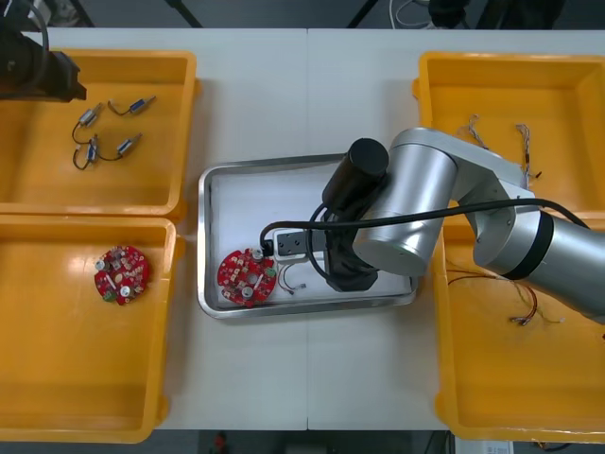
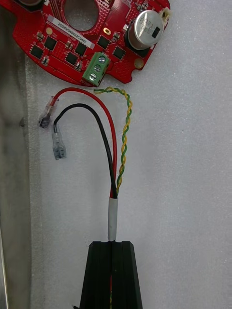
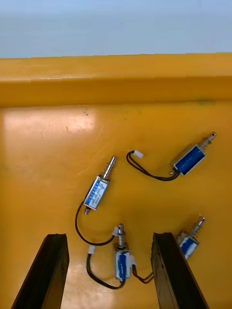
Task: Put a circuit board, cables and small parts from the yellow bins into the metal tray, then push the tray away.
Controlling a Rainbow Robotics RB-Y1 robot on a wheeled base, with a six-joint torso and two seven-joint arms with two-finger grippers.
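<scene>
A round red circuit board (image 1: 247,277) (image 2: 96,38) lies in the metal tray (image 1: 214,203), which is white inside. My right arm (image 1: 416,208) reaches over the tray. My right gripper (image 2: 112,244) is shut on a cable (image 2: 116,159) of red, black and twisted yellow-green wires, whose free ends lie just short of the board. My left gripper (image 3: 108,241) is open over the far left yellow bin (image 1: 180,123). Several small metal parts (image 3: 98,190) lie on the bin floor, one part (image 3: 121,260) between the fingers.
A second circuit board (image 1: 122,274) lies in the near left bin (image 1: 57,378). Thin cables (image 1: 525,142) lie in the far right bin (image 1: 567,85), and more cables (image 1: 520,307) in the near right bin (image 1: 473,378). The tray's metal wall (image 2: 12,193) runs beside the held cable.
</scene>
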